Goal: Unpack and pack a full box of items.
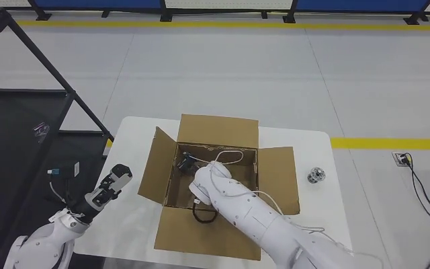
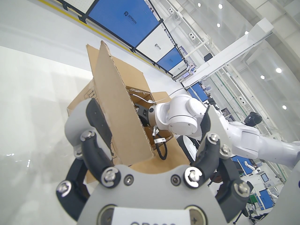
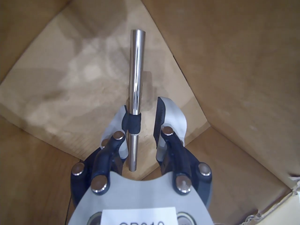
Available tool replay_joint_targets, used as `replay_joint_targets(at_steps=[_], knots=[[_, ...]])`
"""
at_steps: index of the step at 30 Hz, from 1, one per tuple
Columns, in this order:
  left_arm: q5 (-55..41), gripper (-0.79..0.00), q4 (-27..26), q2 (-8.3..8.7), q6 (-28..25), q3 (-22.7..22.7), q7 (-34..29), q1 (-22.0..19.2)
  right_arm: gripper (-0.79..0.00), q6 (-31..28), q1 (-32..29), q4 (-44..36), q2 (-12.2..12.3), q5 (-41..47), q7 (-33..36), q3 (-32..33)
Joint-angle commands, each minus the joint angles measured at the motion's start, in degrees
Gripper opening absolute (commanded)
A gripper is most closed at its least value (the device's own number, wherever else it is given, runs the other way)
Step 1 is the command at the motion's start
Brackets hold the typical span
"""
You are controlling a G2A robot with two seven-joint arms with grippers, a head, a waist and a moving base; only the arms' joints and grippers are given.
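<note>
An open cardboard box [image 1: 275, 178] stands mid-table with its flaps spread out. My right arm [image 1: 222, 195] bends down into it. Inside, my right gripper [image 3: 143, 108] is open above the box floor [image 3: 70, 83]. A shiny metal rod [image 3: 136, 71] with a black band lies lengthwise between the fingers, against one finger [image 3: 121, 118] and apart from the other. My left gripper [image 1: 111, 185] hovers open over the table to the left of the box, holding nothing. From the left wrist view its fingers [image 2: 93, 115] frame the box's side flap [image 2: 117, 108] farther off.
A black cable loop [image 1: 201, 214] hangs at the box's near wall, and a white cable [image 1: 232, 156] arcs over its far side. A small metal part [image 1: 316, 176] sits on the table right of the box. A dark rack [image 1: 40, 141] stands to the left.
</note>
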Motion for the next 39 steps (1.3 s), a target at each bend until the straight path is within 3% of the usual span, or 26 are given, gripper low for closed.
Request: replay_joint_targets(at_steps=[1,5,10,12,13,17,21,24,33,39], knots=[[0.0,0.0,0.0,0.0,0.0,0.0,0.0,0.0,-0.465,0.2,-2.3,-7.2,2.3,-2.3,2.1,1.9],[0.0,0.0,0.0,0.0,0.0,0.0,0.0,0.0,-0.453,-0.6,-12.0,-29.8,9.0,-11.2,9.3,9.2],[0.0,0.0,0.0,0.0,0.0,0.0,0.0,0.0,-0.394,-7.7,-32.7,-63.8,16.9,-23.9,15.2,25.6],[0.0,0.0,0.0,0.0,0.0,0.0,0.0,0.0,-0.065,-9.3,-39.5,-73.2,18.6,-26.4,13.7,32.9],[0.0,0.0,0.0,0.0,0.0,0.0,0.0,0.0,0.0,-9.7,-42.3,-76.6,19.1,-26.2,12.8,36.4],[0.0,0.0,0.0,0.0,0.0,0.0,0.0,0.0,0.0,-8.2,-48.2,-83.9,20.3,-20.3,9.2,51.8],[0.0,0.0,0.0,0.0,0.0,0.0,0.0,0.0,0.0,-5.1,-46.4,-78.8,20.9,-14.0,10.5,64.8],[0.0,0.0,0.0,0.0,0.0,0.0,0.0,0.0,0.0,-3.9,-41.8,-69.8,21.3,-12.5,12.4,68.9],[0.0,0.0,0.0,0.0,0.0,0.0,0.0,0.0,0.0,-3.6,-25.1,-34.6,22.2,-10.1,14.5,69.8],[0.0,0.0,0.0,0.0,0.0,0.0,0.0,0.0,0.0,-3.3,-19.9,-22.6,22.8,-11.4,13.0,69.2]])
